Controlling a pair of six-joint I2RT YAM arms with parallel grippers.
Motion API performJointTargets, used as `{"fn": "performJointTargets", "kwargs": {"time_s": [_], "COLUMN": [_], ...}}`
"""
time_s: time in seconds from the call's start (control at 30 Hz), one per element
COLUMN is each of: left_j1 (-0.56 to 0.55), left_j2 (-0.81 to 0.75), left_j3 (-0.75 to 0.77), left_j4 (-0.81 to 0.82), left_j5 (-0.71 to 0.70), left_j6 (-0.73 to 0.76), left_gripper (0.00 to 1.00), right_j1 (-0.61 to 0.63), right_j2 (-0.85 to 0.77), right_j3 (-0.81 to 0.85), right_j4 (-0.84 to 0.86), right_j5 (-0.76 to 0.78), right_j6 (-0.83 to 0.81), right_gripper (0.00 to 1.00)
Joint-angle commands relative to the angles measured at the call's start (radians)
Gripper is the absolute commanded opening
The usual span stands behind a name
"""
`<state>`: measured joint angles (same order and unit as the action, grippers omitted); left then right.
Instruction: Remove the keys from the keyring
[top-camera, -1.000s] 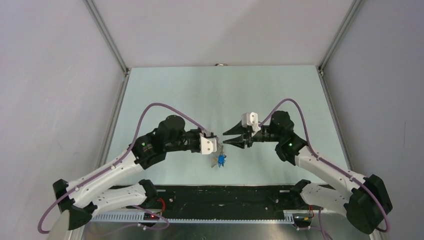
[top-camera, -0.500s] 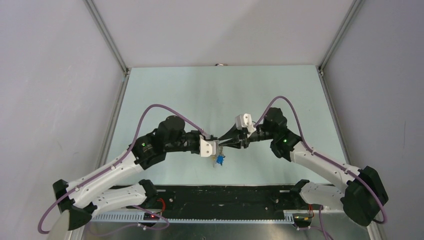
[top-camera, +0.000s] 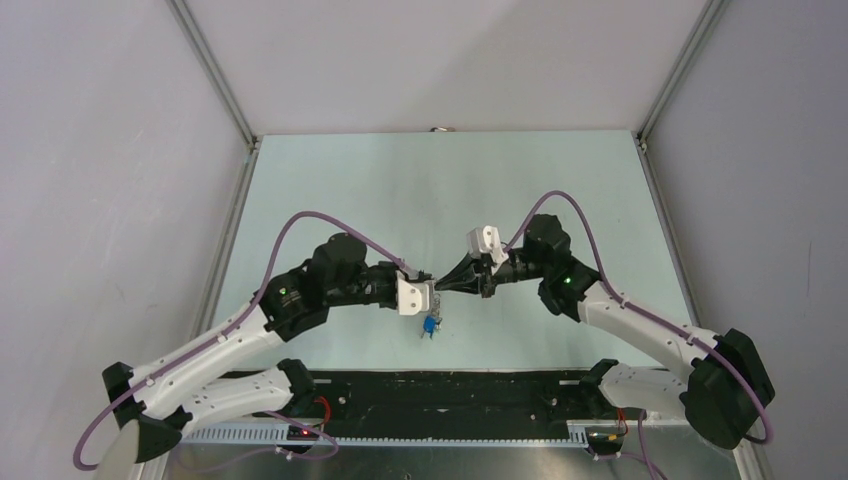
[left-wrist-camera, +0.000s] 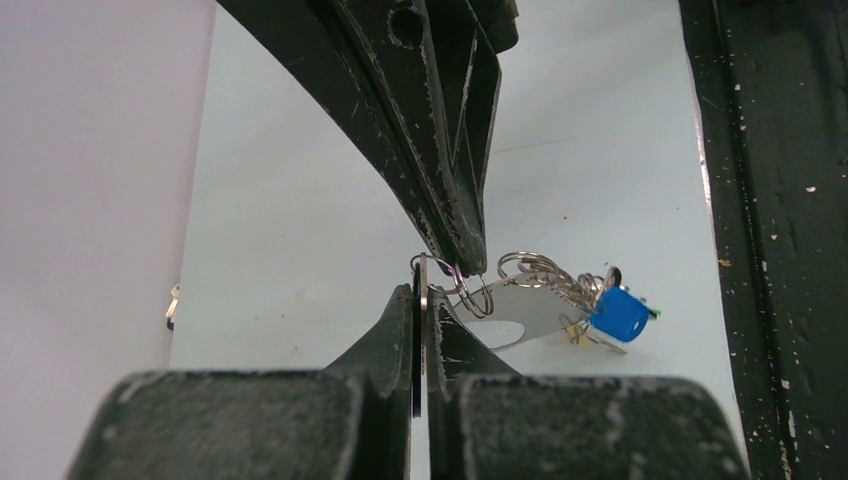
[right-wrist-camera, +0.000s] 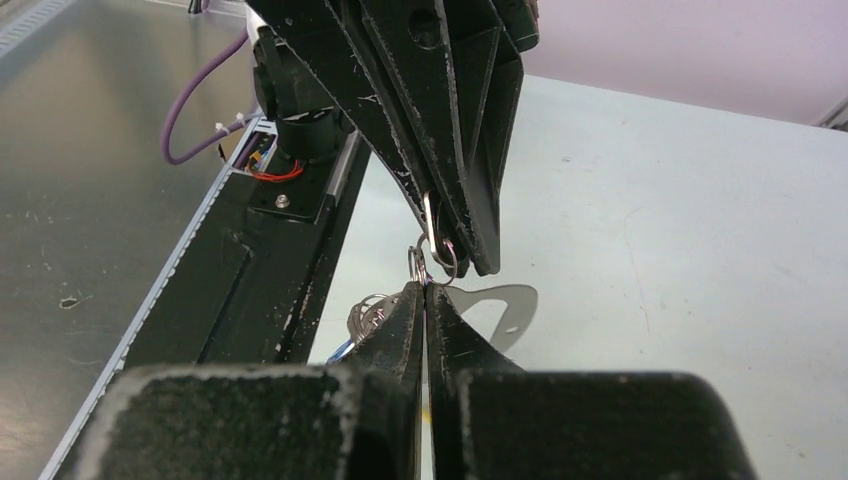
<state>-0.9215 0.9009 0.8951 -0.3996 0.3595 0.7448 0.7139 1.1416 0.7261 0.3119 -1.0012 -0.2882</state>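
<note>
Since a second ago, the right arm has swung in leftward. Its right end effector, then spread and standing apart, now meets the left end effector tip to tip above the middle of the pale tabletop. The hanging bunch has drifted slightly left.

Both end effectors are pressed together. In the wrist views each pinches a thin wire loop among the small split rings, and the two pinched loops sit touching or linked; which one cannot be told. The bunch is held aloft, probably so that the keys dangle free of the tabletop. The opposed grips would likely let one arm pull against the other to work a ring open.

Below and to the right of the left end effector's grip hangs the keyring, here a flat silver-grey piece with an oval cut-out, and the keys are still attached beyond it.

By count there are two arms, two end effectors and one keyring. One blue-headed key is plain to see, with a sliver of green beside it. Other keys overlap and cannot be counted. At least three wire loops show. One small metal object lies well apart at the tabletop's edge, too small to identify.
</note>
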Motion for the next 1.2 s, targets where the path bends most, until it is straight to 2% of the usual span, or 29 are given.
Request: {"fn": "performJointTargets", "kwargs": {"time_s": [0.0, 0.17, 0.43, 0.57, 0.7, 0.87, 0.9, 0.93, 0.97, 1.03, 1.17], "left_j1": [-0.005, -0.004, -0.004, -0.004, -0.005, -0.008, -0.008, -0.009, -0.009, -0.008, -0.009], "left_j2": [-0.024, -0.015, -0.01, -0.002, -0.005, 0.018, 0.019, 0.019, 0.018, 0.007, -0.014], "left_j3": [-0.001, -0.002, -0.003, -0.003, -0.006, 0.002, 0.003, 0.004, 0.004, 0.001, -0.005], "left_j4": [0.076, 0.076, 0.076, 0.077, 0.076, 0.077, 0.076, 0.076, 0.076, 0.076, 0.076], "left_j5": [-0.054, -0.08, -0.087, -0.07, -0.061, -0.049, -0.049, -0.051, -0.057, -0.07, -0.077], "left_j6": [0.022, 0.012, 0.006, 0.005, 0.009, -0.005, -0.007, -0.009, -0.008, -0.004, 0.006], "left_gripper": [0.0, 0.0, 0.0, 0.0, 0.0, 0.0, 0.0, 0.0, 0.0, 0.0, 0.0], "right_j1": [-0.005, -0.015, -0.064, -0.066, -0.092, -0.061, -0.041, -0.032, -0.025, -0.025, -0.043], "right_j2": [-0.019, -0.051, -0.146, -0.153, -0.176, -0.133, -0.127, -0.118, -0.116, -0.129, -0.215], "right_j3": [0.036, 0.009, -0.073, -0.101, -0.148, -0.214, -0.222, -0.226, -0.232, -0.243, -0.248], "right_j4": [0.01, 0.126, 0.306, 0.393, 0.42, 0.625, 0.632, 0.637, 0.634, 0.573, 0.429], "right_j5": [0.029, 0.038, 0.096, 0.164, 0.314, 0.36, 0.368, 0.368, 0.367, 0.373, 0.339], "right_j6": [0.094, 0.251, 0.401, 0.485, 0.546, 0.701, 0.703, 0.698, 0.689, 0.662, 0.536], "right_gripper": [0.0, 0.0, 0.0, 0.0, 0.0, 0.0, 0.04, 0.12, 0.3, 0.44, 0.5]}}
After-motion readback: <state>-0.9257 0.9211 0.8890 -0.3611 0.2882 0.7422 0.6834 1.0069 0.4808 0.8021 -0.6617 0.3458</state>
